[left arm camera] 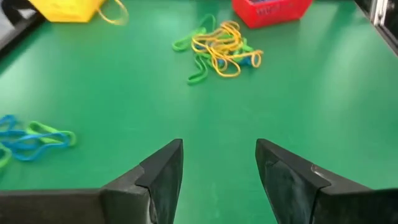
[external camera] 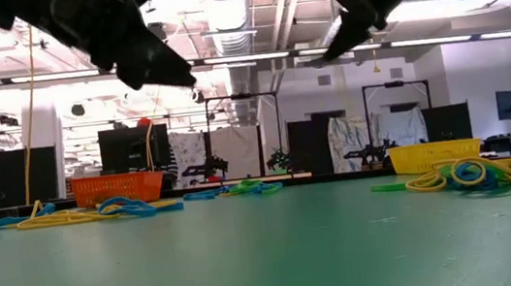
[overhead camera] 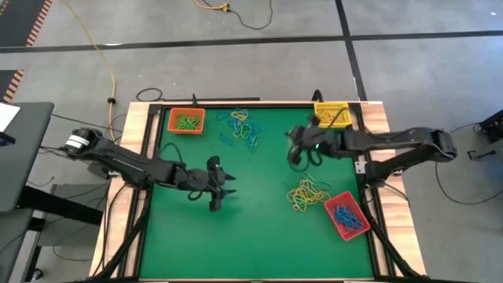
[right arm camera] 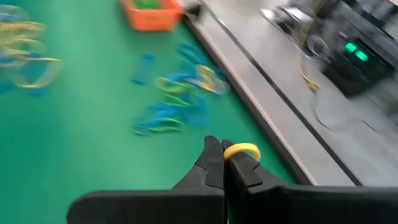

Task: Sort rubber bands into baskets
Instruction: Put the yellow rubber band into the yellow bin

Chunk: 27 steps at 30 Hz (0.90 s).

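Since these loops are thin, light and floppy, expecting them to snag neighbours and drag along; judging a pinch across one strand at a pile's edge as the cleanest hold.

Counting three baskets: orange basket (overhead camera: 187, 120) far left holding green bands, yellow basket (overhead camera: 332, 114) far right, red basket (overhead camera: 346, 215) near right holding blue bands. Counting three loose piles: a blue, green and yellow tangle (overhead camera: 241, 128) just right of the orange basket, a mostly yellow heap (overhead camera: 307, 193) just left of the red basket, and a blue and yellow pile under the left arm. Not counting single bands, being too tangled.

Hovering over bare mat left of centre, left gripper (left arm camera: 219, 168), fingers part open, holding nothing.

Hanging left of the yellow basket, right gripper (right arm camera: 224, 157), jaws pressed together on a yellow band (right arm camera: 241, 150), loop poking out at the tips.

Likely carrying that one to the yellow basket, being the closest bin.
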{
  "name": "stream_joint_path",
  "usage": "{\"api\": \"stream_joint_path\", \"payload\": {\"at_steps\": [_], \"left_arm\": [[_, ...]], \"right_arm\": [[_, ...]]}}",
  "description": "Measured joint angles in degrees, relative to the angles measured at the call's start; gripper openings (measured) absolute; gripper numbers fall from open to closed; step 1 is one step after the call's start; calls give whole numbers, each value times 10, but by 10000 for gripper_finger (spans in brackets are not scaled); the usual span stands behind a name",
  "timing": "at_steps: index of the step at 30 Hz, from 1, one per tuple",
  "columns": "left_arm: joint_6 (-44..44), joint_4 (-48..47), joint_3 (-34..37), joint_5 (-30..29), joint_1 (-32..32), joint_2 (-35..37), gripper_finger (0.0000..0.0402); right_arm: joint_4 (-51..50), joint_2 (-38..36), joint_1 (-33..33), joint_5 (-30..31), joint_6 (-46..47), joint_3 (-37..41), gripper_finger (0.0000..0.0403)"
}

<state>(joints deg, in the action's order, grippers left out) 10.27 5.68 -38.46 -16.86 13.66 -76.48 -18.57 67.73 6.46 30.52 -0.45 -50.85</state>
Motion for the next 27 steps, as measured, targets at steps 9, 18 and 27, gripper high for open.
{"api": "stream_joint_path", "payload": {"at_steps": [9,18,27], "left_arm": [[5,122,0,8,18,-133,192],[21,213,0,37,19,-208,192],[28,214,0,42,22,-211,192]], "right_arm": [[-79,-63,176,-1,-13,0,15],[-103,-37,325,-37,-46,0,15],[-108,30,421,-58,-56,0,15]]}}
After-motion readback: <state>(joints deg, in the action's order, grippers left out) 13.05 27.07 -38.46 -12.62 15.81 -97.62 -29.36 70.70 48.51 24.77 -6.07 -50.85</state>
